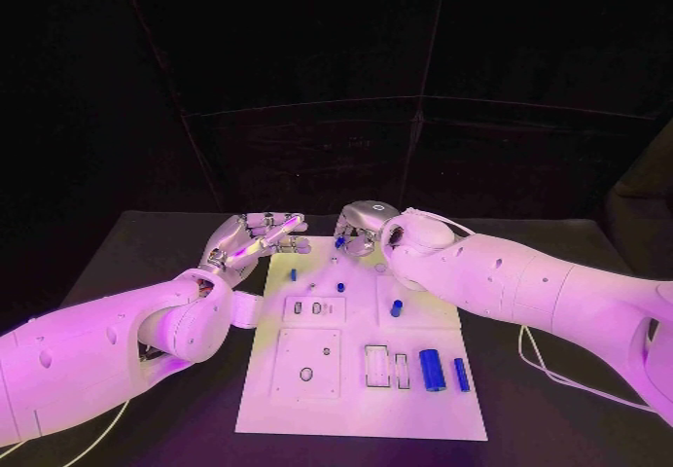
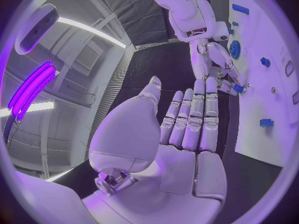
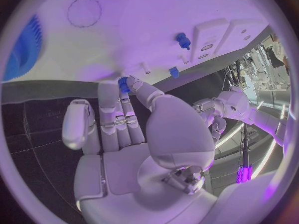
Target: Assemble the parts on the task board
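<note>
Hidden: fingertips of right hand tucked under its own wrist in head view, at the board's far edge, about 12 o'clock; grip there not readable from above.
Right wrist view: fingers closed together with a small blue part pinched at their tips, just above the task board; two more blue pegs standing on the board beyond; large blue toothed gear cut off at the rim.
Left hand: off the board's far left corner, about 11 o'clock; fingers straight and side by side, holding nothing.
Left wrist view: flat empty palm; across from it, right hand's fingertips on a small blue part at the board edge.
Task board: white, centre of black table.
Near end, about 5 o'clock: two blue cylinders lying beside empty rectangular slots.
Mid-board: small blue pegs, shapes too small to tell.
Cables: white cable trailing on the table under right arm.
</note>
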Motion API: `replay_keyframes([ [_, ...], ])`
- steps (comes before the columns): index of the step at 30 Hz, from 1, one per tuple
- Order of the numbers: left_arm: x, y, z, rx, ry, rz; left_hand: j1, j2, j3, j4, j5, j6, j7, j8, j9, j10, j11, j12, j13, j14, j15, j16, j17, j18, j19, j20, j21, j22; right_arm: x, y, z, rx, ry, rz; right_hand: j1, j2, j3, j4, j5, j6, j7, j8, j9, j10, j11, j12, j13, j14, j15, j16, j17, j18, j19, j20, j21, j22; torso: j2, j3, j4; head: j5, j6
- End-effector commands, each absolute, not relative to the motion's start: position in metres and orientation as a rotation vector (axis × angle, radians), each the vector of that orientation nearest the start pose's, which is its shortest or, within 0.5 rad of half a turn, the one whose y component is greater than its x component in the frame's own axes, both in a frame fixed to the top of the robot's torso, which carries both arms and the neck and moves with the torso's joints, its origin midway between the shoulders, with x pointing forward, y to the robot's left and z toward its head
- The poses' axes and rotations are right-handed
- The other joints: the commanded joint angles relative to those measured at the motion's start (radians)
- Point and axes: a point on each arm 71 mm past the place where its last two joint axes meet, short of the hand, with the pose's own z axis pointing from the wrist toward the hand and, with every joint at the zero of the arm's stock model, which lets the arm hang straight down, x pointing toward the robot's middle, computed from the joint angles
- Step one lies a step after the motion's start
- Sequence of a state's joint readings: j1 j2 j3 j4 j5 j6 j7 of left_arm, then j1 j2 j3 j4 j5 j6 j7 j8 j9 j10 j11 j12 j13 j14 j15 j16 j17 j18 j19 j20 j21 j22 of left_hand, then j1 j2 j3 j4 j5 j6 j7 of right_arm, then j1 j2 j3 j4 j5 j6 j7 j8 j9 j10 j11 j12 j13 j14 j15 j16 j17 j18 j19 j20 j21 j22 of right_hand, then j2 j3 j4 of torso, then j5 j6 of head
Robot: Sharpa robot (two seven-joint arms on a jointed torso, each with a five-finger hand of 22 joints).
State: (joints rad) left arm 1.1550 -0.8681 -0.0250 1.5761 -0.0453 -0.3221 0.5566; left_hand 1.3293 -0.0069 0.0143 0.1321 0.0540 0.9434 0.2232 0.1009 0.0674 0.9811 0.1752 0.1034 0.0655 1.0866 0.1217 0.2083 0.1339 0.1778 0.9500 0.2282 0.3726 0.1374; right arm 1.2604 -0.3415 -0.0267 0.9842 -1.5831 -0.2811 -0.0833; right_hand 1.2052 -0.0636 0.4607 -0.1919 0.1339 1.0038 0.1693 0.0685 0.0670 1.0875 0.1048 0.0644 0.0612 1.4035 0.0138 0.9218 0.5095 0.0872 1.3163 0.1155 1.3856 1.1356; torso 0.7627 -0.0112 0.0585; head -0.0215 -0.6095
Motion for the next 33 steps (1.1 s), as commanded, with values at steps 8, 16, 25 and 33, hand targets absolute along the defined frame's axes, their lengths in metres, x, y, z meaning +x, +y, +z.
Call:
replay_keyframes([
  [8,0.473,0.209,-0.176,-1.001,1.297,-1.653,-0.002,0.005,0.001,-0.007,-0.003,0.003,0.004,-0.006,-0.002,0.005,0.001,-0.006,-0.001,0.004,0.001,-0.007,0.001,0.004,0.005,-0.001,0.002,-0.001,0.569,-0.104,-0.164,-0.269,1.510,0.549,0.043,-0.021,-0.075,0.015,0.018,-0.200,0.009,-0.003,-0.003,-0.104,0.009,0.037,0.008,-0.008,0.006,-0.072,-0.075,0.033,-0.065,0.010,-0.083,-0.135,-0.003,0.0012,-0.0069,-0.001,0.001],
  [16,0.472,0.212,-0.175,-1.003,1.298,-1.650,0.000,0.006,0.001,-0.009,-0.003,0.005,0.001,-0.007,-0.001,0.006,0.000,-0.007,-0.001,0.003,0.001,-0.008,0.002,0.004,0.005,-0.001,0.002,-0.002,0.556,-0.158,-0.151,-0.122,1.505,0.608,-0.010,-0.050,-0.115,0.064,0.084,-0.065,-0.002,0.024,0.007,0.159,-0.026,0.179,0.055,0.036,-0.017,-0.002,0.003,0.003,0.029,-0.006,-0.008,0.008,-0.014,0.0032,-0.0249,0.005,0.006],
  [25,0.473,0.210,-0.176,-1.004,1.306,-1.655,0.000,0.007,0.001,-0.010,-0.003,0.006,0.000,-0.007,-0.001,0.008,-0.001,-0.006,0.000,0.003,0.001,-0.009,0.002,0.004,0.005,-0.001,0.001,-0.002,0.553,-0.219,-0.152,0.088,1.640,0.574,0.028,-0.062,-0.301,0.140,0.120,-0.075,-0.023,0.026,0.002,0.303,-0.054,1.109,1.025,0.110,-0.038,0.456,0.660,-0.035,0.131,-0.040,0.096,0.204,-0.020,0.0031,-0.0380,-0.001,0.009],
  [33,0.474,0.210,-0.179,-1.006,1.312,-1.653,0.000,0.008,0.001,-0.011,-0.003,0.006,-0.001,-0.007,-0.001,0.008,-0.001,-0.006,0.000,0.004,0.001,-0.009,0.002,0.004,0.005,-0.001,0.001,-0.002,0.556,-0.229,-0.158,0.085,1.705,0.516,0.061,-0.041,-0.357,0.177,0.124,-0.102,-0.011,0.032,0.001,0.387,-0.037,1.358,1.327,0.129,-0.023,0.553,0.832,-0.052,0.171,-0.019,0.126,0.276,-0.017,0.0050,-0.0359,-0.005,0.006],
])
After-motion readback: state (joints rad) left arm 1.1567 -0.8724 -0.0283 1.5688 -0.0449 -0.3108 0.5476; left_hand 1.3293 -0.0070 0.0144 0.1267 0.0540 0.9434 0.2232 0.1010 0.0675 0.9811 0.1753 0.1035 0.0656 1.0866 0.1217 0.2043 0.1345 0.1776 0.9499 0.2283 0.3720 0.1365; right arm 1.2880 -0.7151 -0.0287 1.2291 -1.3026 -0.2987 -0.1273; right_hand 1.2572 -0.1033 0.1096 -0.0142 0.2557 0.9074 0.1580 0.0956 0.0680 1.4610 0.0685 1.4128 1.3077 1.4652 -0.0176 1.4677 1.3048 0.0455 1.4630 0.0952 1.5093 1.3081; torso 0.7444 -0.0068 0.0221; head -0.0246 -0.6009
